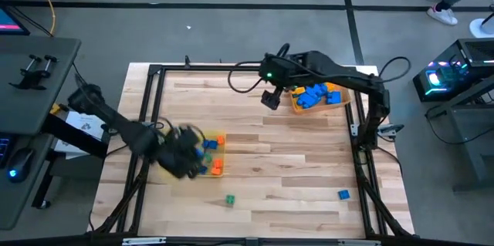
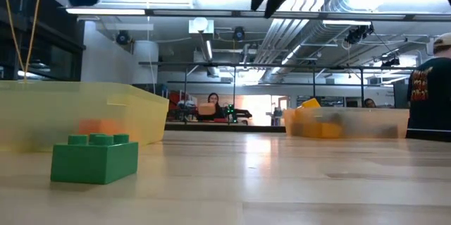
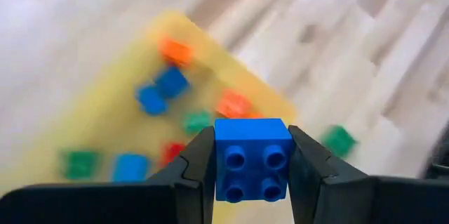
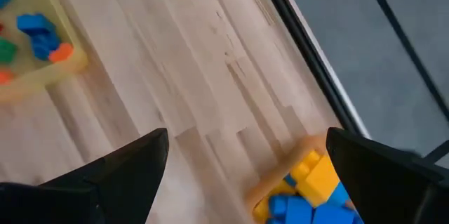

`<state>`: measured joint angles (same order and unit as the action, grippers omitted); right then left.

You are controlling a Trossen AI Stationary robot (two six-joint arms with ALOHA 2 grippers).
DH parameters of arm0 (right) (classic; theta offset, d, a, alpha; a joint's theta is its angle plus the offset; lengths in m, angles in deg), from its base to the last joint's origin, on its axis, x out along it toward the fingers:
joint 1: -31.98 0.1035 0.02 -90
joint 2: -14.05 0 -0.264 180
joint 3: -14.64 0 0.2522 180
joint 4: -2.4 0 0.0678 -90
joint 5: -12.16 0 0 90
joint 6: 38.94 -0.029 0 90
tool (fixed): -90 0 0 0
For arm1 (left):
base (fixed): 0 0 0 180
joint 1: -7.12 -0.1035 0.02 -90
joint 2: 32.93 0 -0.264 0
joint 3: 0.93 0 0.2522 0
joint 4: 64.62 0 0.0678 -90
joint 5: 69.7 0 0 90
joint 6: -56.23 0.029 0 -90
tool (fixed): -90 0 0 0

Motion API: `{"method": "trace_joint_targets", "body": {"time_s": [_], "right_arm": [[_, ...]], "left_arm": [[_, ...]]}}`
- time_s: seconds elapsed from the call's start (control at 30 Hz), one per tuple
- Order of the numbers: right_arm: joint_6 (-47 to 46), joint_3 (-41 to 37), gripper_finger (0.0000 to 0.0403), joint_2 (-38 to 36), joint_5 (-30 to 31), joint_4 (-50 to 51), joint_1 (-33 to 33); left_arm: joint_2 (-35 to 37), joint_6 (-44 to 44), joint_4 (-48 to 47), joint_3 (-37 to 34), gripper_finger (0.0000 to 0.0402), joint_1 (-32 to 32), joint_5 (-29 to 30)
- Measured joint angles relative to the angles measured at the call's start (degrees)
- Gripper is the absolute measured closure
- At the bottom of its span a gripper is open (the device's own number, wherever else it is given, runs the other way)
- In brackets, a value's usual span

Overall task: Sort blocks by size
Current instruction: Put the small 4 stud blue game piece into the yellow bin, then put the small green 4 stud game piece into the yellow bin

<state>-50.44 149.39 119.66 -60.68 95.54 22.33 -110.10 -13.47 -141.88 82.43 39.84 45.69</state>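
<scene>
Most blocks already lie sorted: small ones in the near tray (image 1: pixel 218 170), larger ones in the far tray (image 1: pixel 297 107). The left gripper (image 3: pixel 250 159), clamped on a small blue block (image 3: pixel 251 158), hangs seemingly above the near tray; the right gripper (image 4: pixel 245 155) moves, jaws apart. A green block (image 1: pixel 230 199) and another blue block (image 1: pixel 343 194) remain loose on the table (image 1: pixel 293 161)

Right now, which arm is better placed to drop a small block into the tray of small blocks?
Left: its gripper already clamps a small blue block above the yellow tray; the right gripper is open, empty.
</scene>
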Motion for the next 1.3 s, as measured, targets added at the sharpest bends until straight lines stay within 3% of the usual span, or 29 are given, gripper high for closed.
{"method": "trace_joint_targets", "body": {"time_s": [0.07, 0.17, 0.33, 0.47, 0.63, 0.77, 0.9, 1.03, 1.13, 1.3], "right_arm": [[-2.78, 0.00, 0.0018, -1.08, 0.02, 1.51, 0.92], [-5.80, 0.02, 0.0018, -1.29, -0.01, 4.09, 3.32], [-10.74, -0.24, 0.0018, -0.58, 0.65, 6.12, 8.45], [-15.84, -5.18, 0.0018, -1.04, 1.52, 4.00, 12.84], [-20.25, -14.17, 0.0018, -1.06, -0.37, 1.11, 17.25], [-21.51, -20.71, 0.0018, -1.04, -7.60, -6.22, 20.54], [-18.39, -26.44, 0.0018, -1.06, -15.15, -20.18, 24.50], [-18.46, -32.32, 0.0018, -1.01, -14.87, -35.11, 27.63], [-17.56, -36.84, 0.0018, -0.91, -11.00, -44.24, 29.07], [-8.94, -42.01, 0.0018, -0.91, -8.77, -57.05, 30.51]], "left_arm": [[3.06, 5.58, -3.55, -0.42, 0.0310, -2.64, -0.02], [5.54, 14.48, -5.45, -3.78, 0.0310, -6.37, -4.93], [8.22, 21.14, 2.61, -13.76, 0.0305, -8.77, -16.01], [9.00, 19.20, 7.06, -19.20, 0.0246, -8.71, -18.06], [10.41, 20.17, 7.50, -19.82, 0.0166, -9.51, -18.96], [13.42, 21.85, 8.06, -18.32, 0.0129, -11.26, -18.77], [17.46, 25.78, 9.95, -17.05, 0.0118, -13.03, -16.31], [21.24, 27.92, 15.38, -17.00, 0.0116, -13.63, -13.17], [23.01, 29.25, 19.80, -17.00, 0.0116, -13.63, -11.73], [23.99, 31.22, 25.04, -17.00, 0.0115, -13.60, -10.58]]}}
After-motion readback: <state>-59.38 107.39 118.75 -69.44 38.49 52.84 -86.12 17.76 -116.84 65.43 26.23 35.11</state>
